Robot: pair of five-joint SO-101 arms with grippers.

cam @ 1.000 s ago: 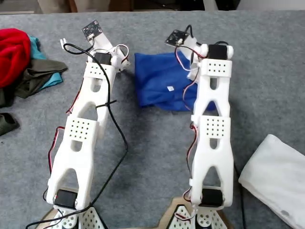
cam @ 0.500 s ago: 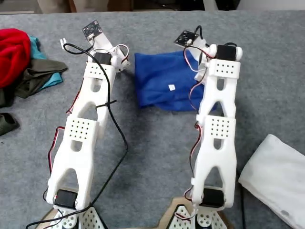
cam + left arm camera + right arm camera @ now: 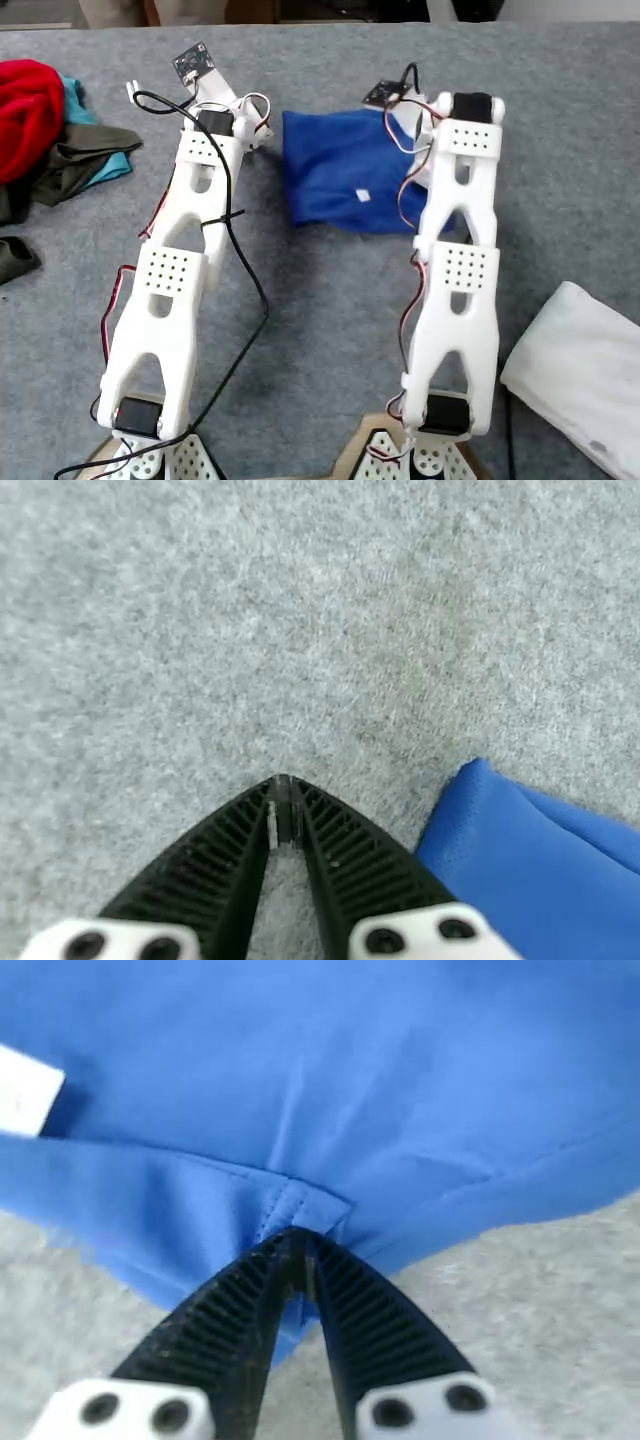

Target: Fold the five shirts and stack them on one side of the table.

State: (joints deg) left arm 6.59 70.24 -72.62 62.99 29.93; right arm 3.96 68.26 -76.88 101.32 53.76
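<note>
One blue shirt [image 3: 340,165] being smoothed.
My right gripper [image 3: 297,1240] is pressing on its hem; my left gripper [image 3: 282,800] is hanging closed at ten o'clock.

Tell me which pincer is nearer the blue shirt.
Right. The right pincer presses on a fold of the blue shirt; the left pincer sits shut over the table, beside its corner.

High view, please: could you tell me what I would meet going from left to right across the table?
red shirt → left arm → blue shirt → folded white garment. The right arm overlaps the blue shirt, so I leave it out.
</note>
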